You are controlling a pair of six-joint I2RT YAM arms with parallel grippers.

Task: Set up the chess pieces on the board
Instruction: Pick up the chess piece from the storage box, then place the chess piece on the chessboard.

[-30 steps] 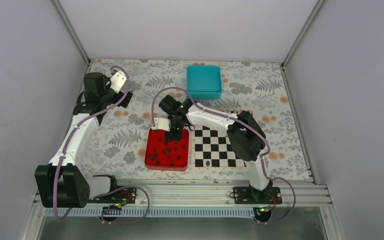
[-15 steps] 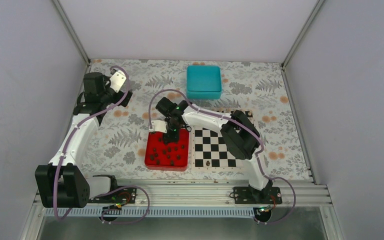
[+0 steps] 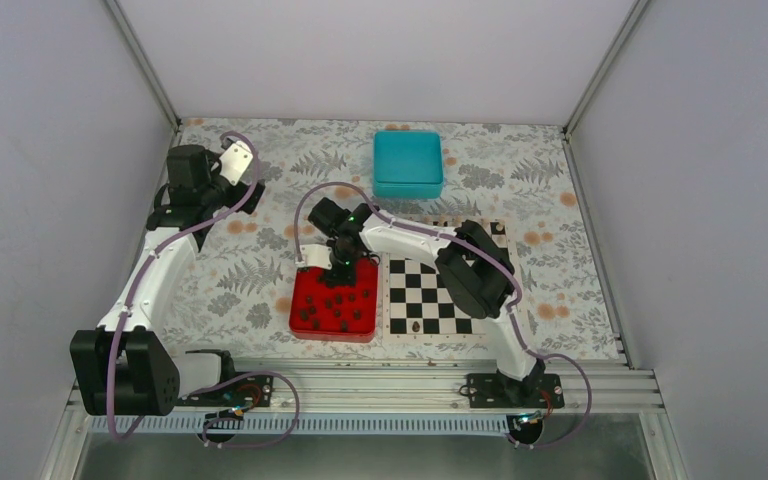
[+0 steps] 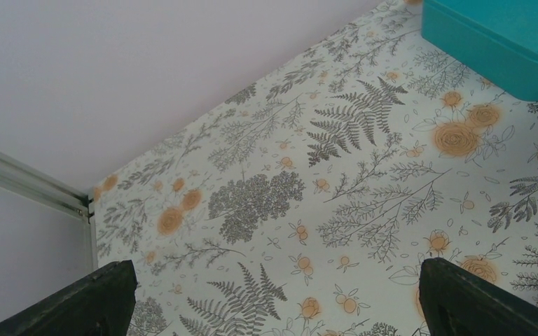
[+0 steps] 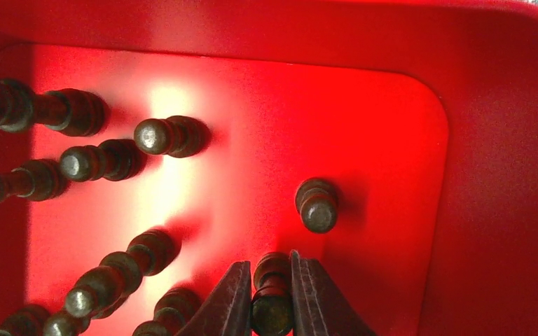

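Note:
Several dark chess pieces (image 3: 332, 302) stand in a red tray (image 3: 333, 337) left of the board (image 3: 438, 295). One dark piece (image 3: 416, 326) stands on the board's near row. My right gripper (image 3: 345, 262) reaches down into the tray's far part. In the right wrist view it (image 5: 271, 280) is shut on a dark piece (image 5: 272, 302) standing on the red tray (image 5: 392, 140), with another piece (image 5: 318, 204) just beyond. My left gripper (image 3: 243, 165) hangs open at the far left, above the bare cloth (image 4: 280, 294), holding nothing.
A teal box (image 3: 408, 163) sits at the back centre, and its corner (image 4: 504, 35) shows in the left wrist view. Floral cloth covers the table. Grey walls close in the sides and back. The right arm's elbow hangs over the board.
The right gripper has moved slightly down in the tray and its jaws have closed on a dark piece. The left arm has not moved.

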